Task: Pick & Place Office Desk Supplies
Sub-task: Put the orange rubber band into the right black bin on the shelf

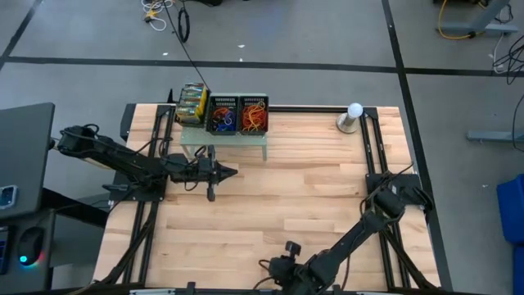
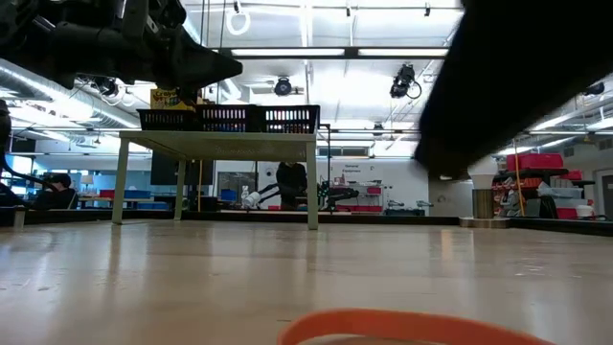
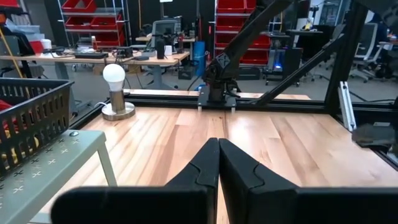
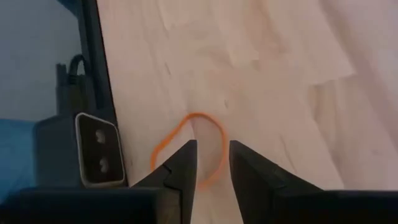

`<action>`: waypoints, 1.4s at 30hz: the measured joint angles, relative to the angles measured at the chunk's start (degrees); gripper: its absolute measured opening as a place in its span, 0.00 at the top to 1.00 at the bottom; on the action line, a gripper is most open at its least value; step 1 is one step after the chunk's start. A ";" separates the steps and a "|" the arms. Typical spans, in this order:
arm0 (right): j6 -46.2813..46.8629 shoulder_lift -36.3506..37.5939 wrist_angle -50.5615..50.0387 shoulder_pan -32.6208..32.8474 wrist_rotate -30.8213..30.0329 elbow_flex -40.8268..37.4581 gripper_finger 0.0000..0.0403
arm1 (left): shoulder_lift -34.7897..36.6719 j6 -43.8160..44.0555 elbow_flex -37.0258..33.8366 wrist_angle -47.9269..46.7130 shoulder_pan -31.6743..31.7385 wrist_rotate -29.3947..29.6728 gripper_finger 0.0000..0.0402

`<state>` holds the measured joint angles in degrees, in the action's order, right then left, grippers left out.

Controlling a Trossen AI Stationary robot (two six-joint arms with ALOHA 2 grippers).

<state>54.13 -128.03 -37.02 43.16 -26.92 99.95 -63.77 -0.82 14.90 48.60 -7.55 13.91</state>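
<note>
Orange band (image 4: 189, 146): thin loop flat on counter (image 4: 280, 74) at near edge, beside camera box (image 4: 99, 152). Likely light, limp, stretchy; best pinched across one strand. Right gripper (image 4: 211, 163) directly above it, jaws narrowly apart, straddling loop's edge, nothing held. Left gripper (image 3: 217, 165) closed, empty, near shelf (image 1: 223, 141) with trays (image 1: 239, 115).

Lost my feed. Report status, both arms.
Right end effector open at table's near edge, fingers astride orange rubber band lying flat. Left end effector shut, empty, in front of green shelf. Nothing blocking.
</note>
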 joint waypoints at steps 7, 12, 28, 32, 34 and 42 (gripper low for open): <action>-4.46 -3.07 1.63 -2.73 2.39 1.02 0.74 | 0.00 0.00 0.00 -0.57 0.00 -0.01 0.97; -7.74 -3.12 3.13 -4.22 6.81 0.14 0.74 | 0.00 0.00 0.00 -0.48 0.00 0.00 0.97; -12.58 -4.14 4.11 -5.18 11.76 -0.05 0.80 | 0.00 0.00 0.00 -0.46 0.00 0.00 0.97; -12.61 -5.17 3.63 -5.41 11.87 0.14 0.81 | -0.02 0.00 0.02 -0.43 0.01 0.02 0.97; -12.78 -5.18 3.16 -5.51 11.95 0.14 0.82 | -0.02 0.00 0.05 -0.23 0.00 0.00 0.97; -16.67 -4.50 2.70 -5.93 12.18 -0.05 0.98 | -0.02 -0.26 0.07 -0.37 0.02 0.02 0.97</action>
<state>37.45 -132.53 -34.32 37.23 -14.74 99.90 -63.79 -1.08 14.96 48.23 -7.53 13.93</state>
